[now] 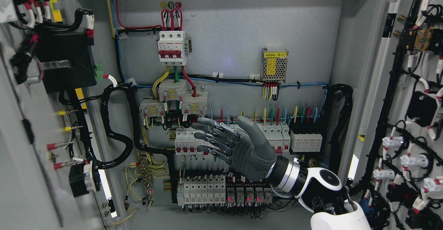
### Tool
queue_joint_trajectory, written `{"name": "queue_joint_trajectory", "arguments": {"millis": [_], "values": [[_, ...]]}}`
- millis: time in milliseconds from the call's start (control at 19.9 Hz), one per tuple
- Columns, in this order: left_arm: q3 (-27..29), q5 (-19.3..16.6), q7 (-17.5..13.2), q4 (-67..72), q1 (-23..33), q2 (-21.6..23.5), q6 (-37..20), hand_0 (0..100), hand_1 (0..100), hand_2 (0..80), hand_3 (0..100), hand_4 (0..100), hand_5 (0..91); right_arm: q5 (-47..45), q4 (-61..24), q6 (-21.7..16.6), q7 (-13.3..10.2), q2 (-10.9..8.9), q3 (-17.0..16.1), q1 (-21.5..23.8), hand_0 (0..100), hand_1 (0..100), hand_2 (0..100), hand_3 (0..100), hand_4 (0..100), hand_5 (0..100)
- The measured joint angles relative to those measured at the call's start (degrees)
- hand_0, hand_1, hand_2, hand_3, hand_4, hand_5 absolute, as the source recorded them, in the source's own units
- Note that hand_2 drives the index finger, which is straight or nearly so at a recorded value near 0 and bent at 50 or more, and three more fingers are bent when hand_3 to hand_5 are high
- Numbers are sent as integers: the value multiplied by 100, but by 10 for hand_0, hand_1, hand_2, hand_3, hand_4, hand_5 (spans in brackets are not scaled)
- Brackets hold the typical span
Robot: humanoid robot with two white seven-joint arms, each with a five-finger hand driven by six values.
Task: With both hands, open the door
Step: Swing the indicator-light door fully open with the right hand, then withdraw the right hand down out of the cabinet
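Both doors stand swung wide: the left door [31, 119] fills the picture's left edge, the right door [412, 102] its right edge, each with wiring on its inner face. Between them the cabinet [242, 33] shows its grey back panel. My right hand [235, 147] comes in from the lower right and hovers in front of the breaker rows [207, 188], palm turned, fingers [211, 133] stretched out loosely towards the left and holding nothing. Above it sits the red-and-white main breaker [171, 46]; to its right, the small power supply [274, 64]. A black cable loop [117, 133] hangs near the left door.
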Motion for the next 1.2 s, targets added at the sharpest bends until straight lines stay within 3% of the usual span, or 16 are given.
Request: {"name": "queue_joint_trajectory", "arguments": {"millis": [401,652,903,1204], "values": [[2,1,-57,-97,-104,10,-149,0,0,0,0,0,0,-89,-594,-46,-37,-29,842,666,221,9,0,0,0,0],[7,-7,-53,-999,320,162,-180,0,0,0,0,0,0,-92,-815,-67,-54,23,1362,849,222,9,0,0,0,0],[98,-42,-25,-1930,717,306,-121,0,0,0,0,0,0,-64,-954,-68,-59,161,1785,914,222,10,0,0,0,0],[243,-60,-19,-2444,906,398,-105,0,0,0,0,0,0,147,-1029,-18,-265,416,2195,933,221,12,0,0,0,0]]}}
